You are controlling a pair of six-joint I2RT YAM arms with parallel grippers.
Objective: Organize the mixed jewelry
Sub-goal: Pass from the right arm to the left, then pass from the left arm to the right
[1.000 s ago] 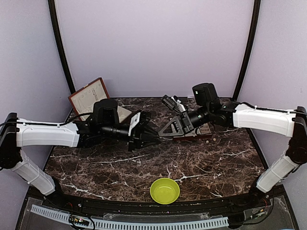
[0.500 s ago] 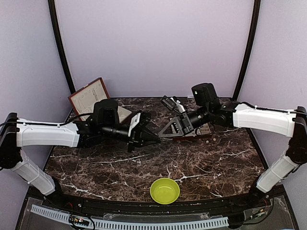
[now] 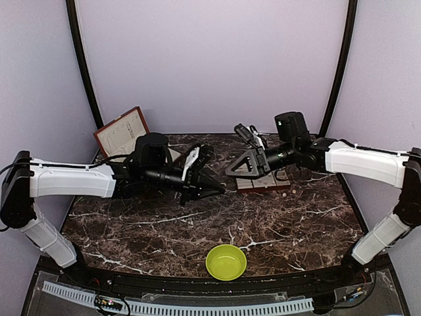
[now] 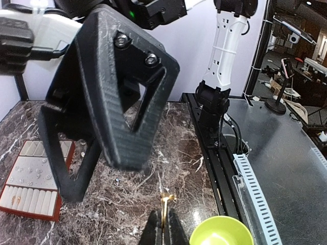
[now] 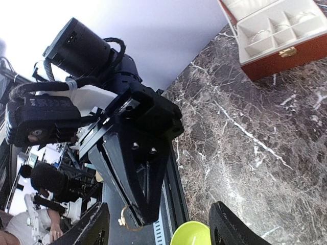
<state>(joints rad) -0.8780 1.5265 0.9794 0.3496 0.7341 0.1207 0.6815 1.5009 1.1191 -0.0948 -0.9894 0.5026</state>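
Pinching a thin ring (image 4: 166,200) between tips clamped together, the left pincer (image 4: 164,218) hangs over mid-desk (image 3: 296,224); the right pincer (image 5: 159,217) gapes apart nearby. The ring's lower half is hidden.

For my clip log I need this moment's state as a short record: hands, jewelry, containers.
left hand: shut on small gold-toned ring, above the table
right hand: open, empty, tips toward left hand
green bowl: near table edge, nothing visible inside
hinged box: open, hoops in compartments
padded tray: tiny pieces on it
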